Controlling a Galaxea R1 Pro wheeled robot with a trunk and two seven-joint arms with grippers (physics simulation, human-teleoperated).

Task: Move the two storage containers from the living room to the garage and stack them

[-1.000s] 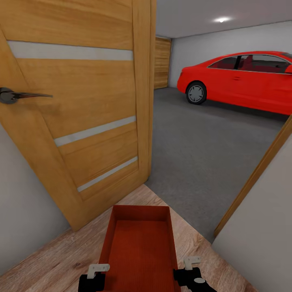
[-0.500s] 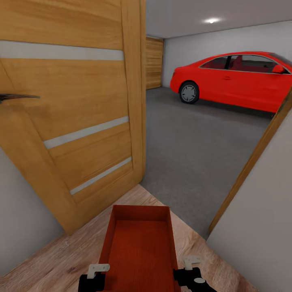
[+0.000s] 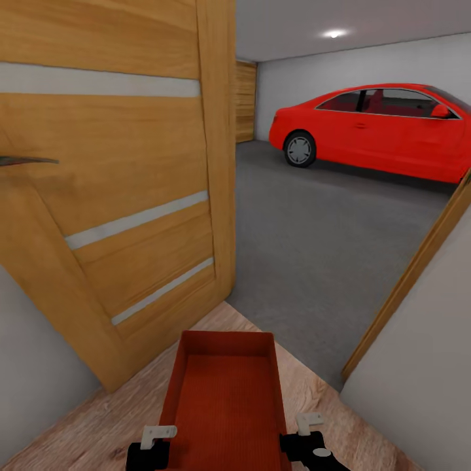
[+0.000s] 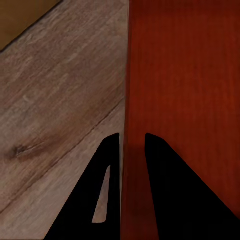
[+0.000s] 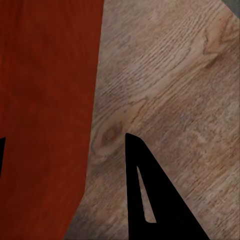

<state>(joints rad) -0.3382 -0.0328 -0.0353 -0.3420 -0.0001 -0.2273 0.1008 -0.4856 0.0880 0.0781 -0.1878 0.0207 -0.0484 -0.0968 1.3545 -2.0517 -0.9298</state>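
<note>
I hold one tub (image 3: 226, 399) ahead of me over the wood floor (image 3: 98, 418) at the open door (image 3: 118, 183). My left tool (image 4: 132, 142) pinches its side wall. My right tool (image 3: 307, 435) straddles the other wall, grip unclear. Beyond lie the garage floor (image 3: 314, 222) and car (image 3: 373, 127).

Light wood-plank floor (image 3: 98, 418) runs under the near part of the head view, its grain diagonal, and appears again in both wrist views (image 4: 55, 100) (image 5: 170, 100). It ends at a slanted edge where rough, speckled dark-grey concrete floor (image 3: 314, 248) begins. An open wooden door (image 3: 131, 196) meets the planks at the left. A red coupe car (image 3: 373, 131) stands on the concrete at the far side, its wheel (image 3: 299, 149) touching the surface.
</note>
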